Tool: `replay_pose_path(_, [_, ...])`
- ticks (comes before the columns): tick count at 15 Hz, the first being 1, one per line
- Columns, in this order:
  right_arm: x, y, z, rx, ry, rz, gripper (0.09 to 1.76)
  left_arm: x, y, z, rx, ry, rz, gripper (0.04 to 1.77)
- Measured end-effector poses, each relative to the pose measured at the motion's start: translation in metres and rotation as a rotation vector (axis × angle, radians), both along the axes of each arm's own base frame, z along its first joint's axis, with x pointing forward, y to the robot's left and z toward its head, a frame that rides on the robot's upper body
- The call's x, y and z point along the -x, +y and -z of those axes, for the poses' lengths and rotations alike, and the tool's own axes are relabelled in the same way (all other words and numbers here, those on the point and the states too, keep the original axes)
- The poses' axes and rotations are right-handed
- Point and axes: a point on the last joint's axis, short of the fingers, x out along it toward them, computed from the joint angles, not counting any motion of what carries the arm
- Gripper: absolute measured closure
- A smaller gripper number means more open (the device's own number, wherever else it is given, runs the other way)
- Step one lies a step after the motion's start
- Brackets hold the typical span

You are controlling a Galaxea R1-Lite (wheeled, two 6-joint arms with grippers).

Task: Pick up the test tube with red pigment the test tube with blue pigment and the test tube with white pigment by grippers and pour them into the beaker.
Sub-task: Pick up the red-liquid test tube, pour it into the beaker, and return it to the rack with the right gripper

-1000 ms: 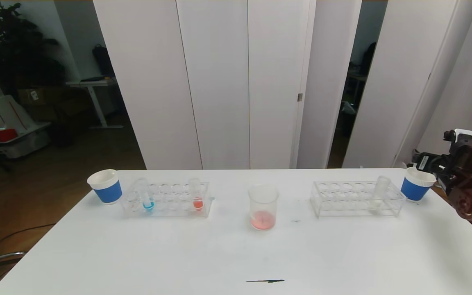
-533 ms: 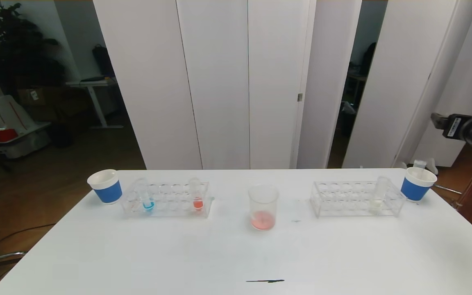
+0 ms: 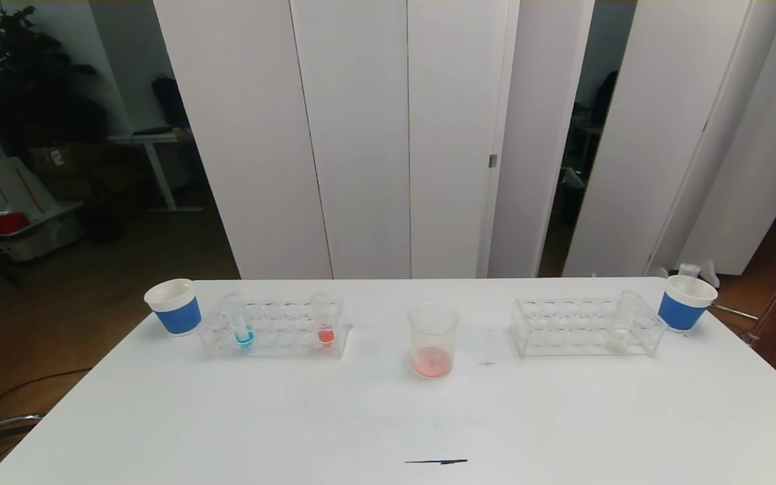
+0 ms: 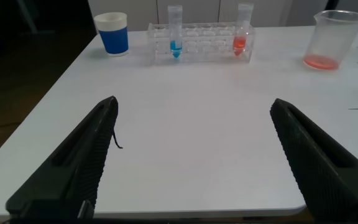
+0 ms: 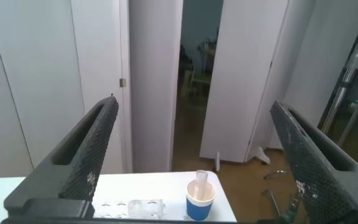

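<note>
The test tube with blue pigment (image 3: 244, 325) and a tube with orange-red liquid (image 3: 325, 323) stand in the left clear rack (image 3: 273, 340). The test tube with white pigment (image 3: 624, 318) stands in the right rack (image 3: 563, 330). The beaker (image 3: 433, 340), with a little red liquid in it, stands between the racks. Neither gripper shows in the head view. My left gripper (image 4: 192, 102) is open and empty, low over the table's near side, facing the blue tube (image 4: 175, 32), the red tube (image 4: 243, 30) and the beaker (image 4: 333, 38). My right gripper (image 5: 192, 102) is open and empty, high above the table's right end.
A blue paper cup (image 3: 174, 307) stands left of the left rack. Another blue cup (image 3: 686, 303) at the far right corner holds an empty clear tube (image 5: 201, 181). A thin dark mark (image 3: 436, 462) lies near the table's front edge. White panels stand behind the table.
My right arm, which stood beside the right blue cup a second ago, has risen and left the head view. The tubes, racks and beaker have not moved.
</note>
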Motion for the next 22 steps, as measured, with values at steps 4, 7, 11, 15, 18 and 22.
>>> replay_pose_path(4, [0.117,0.028,0.017,0.033,-0.12,-0.066,0.1,0.0,0.0,0.0,0.0,0.0,0.0,0.06])
replay_pose_path(7, [0.181,0.033,0.057,0.031,-0.141,-0.107,0.1,0.0,0.0,0.0,0.0,0.0,0.0,0.06])
replay_pose_path(11, [0.197,0.031,0.137,0.012,-0.011,-0.138,0.1,0.0,0.0,0.0,0.0,0.0,0.0,0.06])
replay_pose_path(15, [0.176,0.031,0.208,-0.01,0.184,-0.151,0.1,0.0,0.0,0.0,0.0,0.0,0.0,0.06])
replay_pose_path(18, [0.169,0.031,0.234,-0.019,0.26,-0.153,0.1,0.0,0.0,0.0,0.0,0.0,0.0,0.06])
replay_pose_path(22, [0.167,0.031,0.238,-0.022,0.263,-0.149,0.1,0.0,0.0,0.0,0.0,0.0,0.0,0.06])
